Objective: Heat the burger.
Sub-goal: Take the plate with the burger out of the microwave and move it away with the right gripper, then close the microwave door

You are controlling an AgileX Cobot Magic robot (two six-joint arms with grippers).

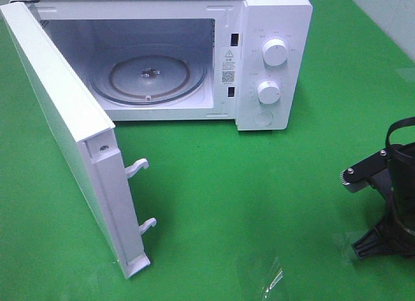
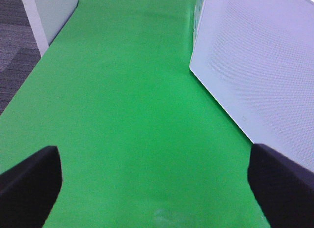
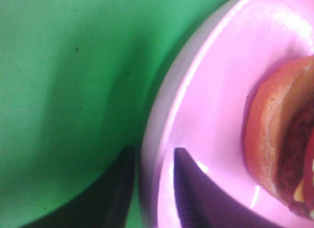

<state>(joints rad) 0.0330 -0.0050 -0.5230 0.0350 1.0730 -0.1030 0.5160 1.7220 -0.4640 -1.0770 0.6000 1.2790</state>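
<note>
**Plate rim between the right fingers, microwave door open**

From the high camera, the white microwave oven (image 1: 194, 54) stands at the back of the green cloth-covered surface (image 1: 259, 204), its hinged white door (image 1: 71, 145) swung wide toward the front left. The clear round glass turntable (image 1: 149, 74) lies bare inside the cavity. Two white round knobs (image 1: 275, 53) sit on the panel to the right. The right arm (image 1: 389, 204), black, shows only at the right edge, low over the surface; the burger is out of this view.

The left wrist camera shows the left gripper (image 2: 157, 184) with its black fingers (image 2: 29, 184) spread wide and holding nothing, over bare green cloth, the white perforated door face just beside it.

The right wrist camera shows the right gripper (image 3: 154, 188) with one dark finger on each side of the rim of the round pink plate (image 3: 196, 115), narrowly parted around it. The round burger (image 3: 279, 139), golden-brown bun with reddish-brown filling, lies on the plate, tipped so its layers face the camera; it is blurred and partly cropped.
</note>
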